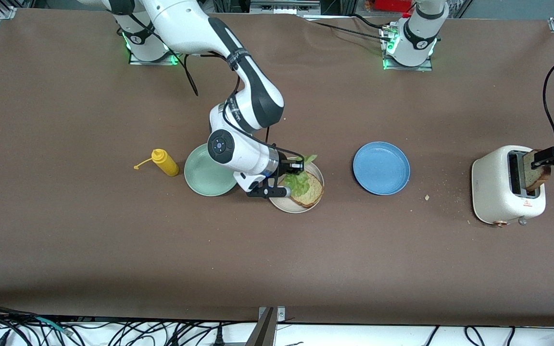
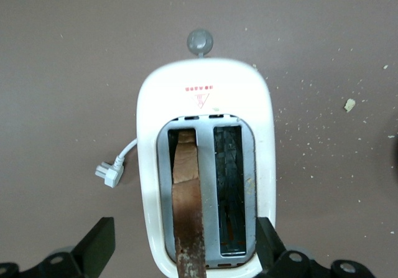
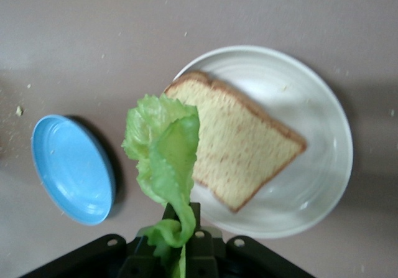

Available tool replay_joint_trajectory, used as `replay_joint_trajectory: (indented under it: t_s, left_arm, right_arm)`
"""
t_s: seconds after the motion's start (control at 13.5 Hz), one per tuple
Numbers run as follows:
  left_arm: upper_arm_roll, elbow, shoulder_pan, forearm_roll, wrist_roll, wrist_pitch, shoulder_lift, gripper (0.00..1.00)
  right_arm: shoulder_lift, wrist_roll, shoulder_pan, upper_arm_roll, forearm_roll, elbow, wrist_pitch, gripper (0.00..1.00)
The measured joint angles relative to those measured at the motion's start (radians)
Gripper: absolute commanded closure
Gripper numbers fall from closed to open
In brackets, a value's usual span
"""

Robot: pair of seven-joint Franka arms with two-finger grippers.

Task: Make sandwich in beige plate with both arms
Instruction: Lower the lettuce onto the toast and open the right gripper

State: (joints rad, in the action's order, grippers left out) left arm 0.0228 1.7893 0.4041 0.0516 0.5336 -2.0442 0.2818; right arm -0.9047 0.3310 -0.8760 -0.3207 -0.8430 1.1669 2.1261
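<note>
The bench (image 1: 89,240) carries everything. The right arm bends down over the beige plate (image 3: 323,166), its right gripper (image 3: 177,244) pinching a lettuce leaf (image 3: 163,150) above the bread slice (image 3: 239,147) lying there. The left gripper (image 2: 183,253) — fingers spread wide — hangs over the toaster (image 2: 205,85), either side of a toast slice (image 2: 186,203) standing in its slot.

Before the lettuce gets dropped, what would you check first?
1. Right hand shut on lettuce leaf: ok.
2. Bread slice lying flat in beige plate: ok.
3. Leaf over the slice: ok.
4. Left hand open around second slice in toaster: ok.
5. Blue plate apart from beige plate: ok.
</note>
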Motion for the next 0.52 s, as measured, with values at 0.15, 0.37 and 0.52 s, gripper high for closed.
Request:
replay_joint_trajectory:
  t_s: [0.15, 0.37, 0.52]
  left_arm:
    - [0.0, 0.013, 0.008, 0.0, 0.001, -0.001, 0.009, 0.47]
    - [0.002, 0.019, 0.013, 0.0, 0.001, -0.001, 0.011, 1.0]
    - [0.002, 0.019, 0.015, 0.0, 0.017, -0.001, 0.011, 1.0]
  right_arm:
    - [-0.02, -0.031, 0.001, 0.0, -0.001, 0.0, 0.043, 1.0]
    - [-0.041, -0.041, -0.006, 0.01, -0.002, 0.0, 0.091, 0.01]
    - [-0.048, -0.047, -0.014, 0.016, -0.002, 0.0, 0.125, 0.0]
